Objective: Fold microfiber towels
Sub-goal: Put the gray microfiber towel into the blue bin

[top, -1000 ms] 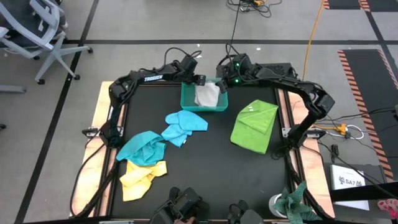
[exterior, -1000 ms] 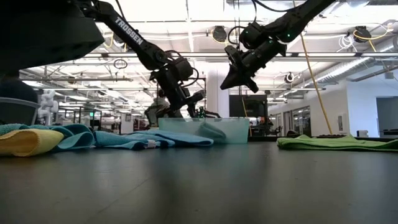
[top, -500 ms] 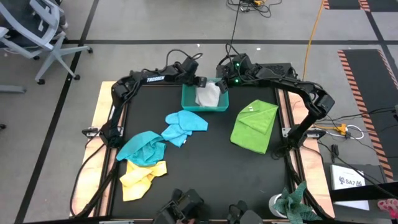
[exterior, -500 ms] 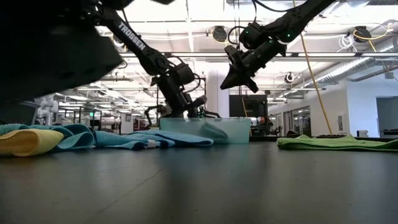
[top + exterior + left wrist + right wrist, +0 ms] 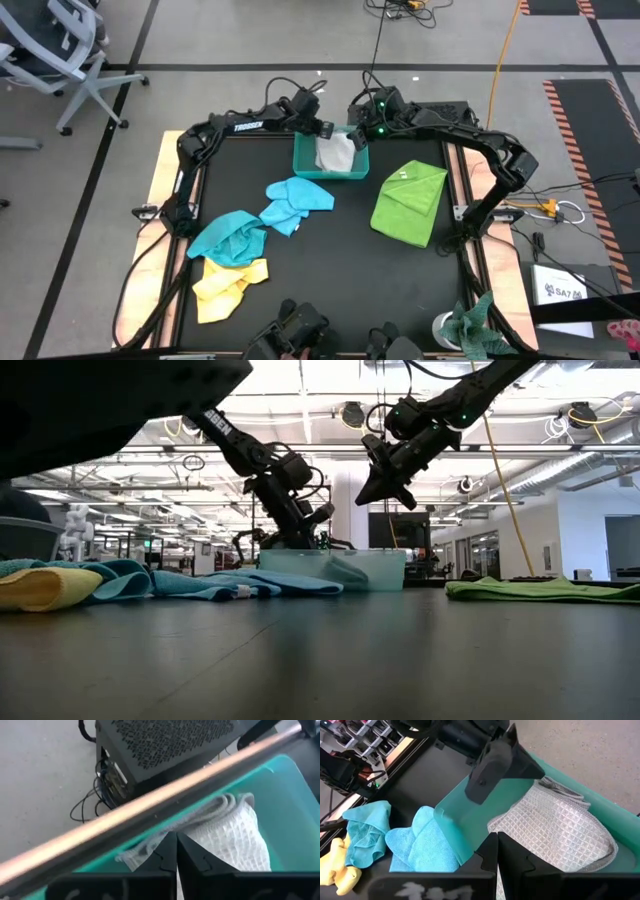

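High view has both arms reaching to the far edge of the desk (image 5: 330,290), where a teal tray (image 5: 300,158) holds the pale grey towel (image 5: 333,153). The left gripper (image 5: 325,130) sits at the tray's far rim; its fingers (image 5: 162,862) are pressed together, tips right at the towel's edge, though I can't tell if any cloth is pinched. The right gripper (image 5: 358,133) hangs above the tray's other far corner, fingers (image 5: 487,852) pressed together too, holding nothing. The rest of the towels lie loose on the desk: lime green towel (image 5: 410,203) on the right, light blue towel (image 5: 293,202) mid-desk, turquoise towel (image 5: 228,238) and yellow towel (image 5: 228,285) bunched near the left front.
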Controlling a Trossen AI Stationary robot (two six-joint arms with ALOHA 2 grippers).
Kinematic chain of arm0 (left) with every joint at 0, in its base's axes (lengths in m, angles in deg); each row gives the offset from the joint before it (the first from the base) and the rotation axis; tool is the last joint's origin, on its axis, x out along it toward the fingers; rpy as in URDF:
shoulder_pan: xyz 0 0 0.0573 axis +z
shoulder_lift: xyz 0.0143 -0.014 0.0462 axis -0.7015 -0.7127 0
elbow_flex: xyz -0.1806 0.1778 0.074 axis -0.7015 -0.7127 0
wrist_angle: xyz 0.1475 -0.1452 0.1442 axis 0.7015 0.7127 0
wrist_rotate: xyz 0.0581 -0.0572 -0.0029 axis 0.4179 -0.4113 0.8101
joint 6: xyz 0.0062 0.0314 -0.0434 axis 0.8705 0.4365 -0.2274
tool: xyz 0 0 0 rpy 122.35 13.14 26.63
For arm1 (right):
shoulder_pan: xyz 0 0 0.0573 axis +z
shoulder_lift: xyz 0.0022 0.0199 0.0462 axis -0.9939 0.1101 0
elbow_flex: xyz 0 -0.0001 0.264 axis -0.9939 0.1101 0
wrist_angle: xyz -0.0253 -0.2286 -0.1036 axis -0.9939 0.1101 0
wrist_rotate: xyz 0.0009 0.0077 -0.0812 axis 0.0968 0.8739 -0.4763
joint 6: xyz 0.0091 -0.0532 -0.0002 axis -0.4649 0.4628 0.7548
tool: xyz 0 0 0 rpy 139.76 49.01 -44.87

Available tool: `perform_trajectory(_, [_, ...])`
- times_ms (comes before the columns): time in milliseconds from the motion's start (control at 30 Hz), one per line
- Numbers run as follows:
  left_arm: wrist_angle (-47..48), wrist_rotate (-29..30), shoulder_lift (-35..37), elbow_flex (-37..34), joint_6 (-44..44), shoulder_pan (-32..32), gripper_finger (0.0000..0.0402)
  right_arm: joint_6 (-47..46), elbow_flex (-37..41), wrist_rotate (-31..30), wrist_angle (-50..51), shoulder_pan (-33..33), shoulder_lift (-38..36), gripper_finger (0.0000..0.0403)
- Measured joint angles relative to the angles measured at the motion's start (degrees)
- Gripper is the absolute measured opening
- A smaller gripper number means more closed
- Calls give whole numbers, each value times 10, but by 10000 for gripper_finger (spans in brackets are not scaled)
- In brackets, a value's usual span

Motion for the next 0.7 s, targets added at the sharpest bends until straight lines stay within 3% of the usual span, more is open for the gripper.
perform_trajectory(567, [36, 3, 4, 0, 18, 0, 12, 13, 0, 0, -1, 0, 0, 0])
perform_trajectory(700, [28, -5, 4, 0, 39, 0, 30, 13, 0, 0, -1, 0, 0, 0])
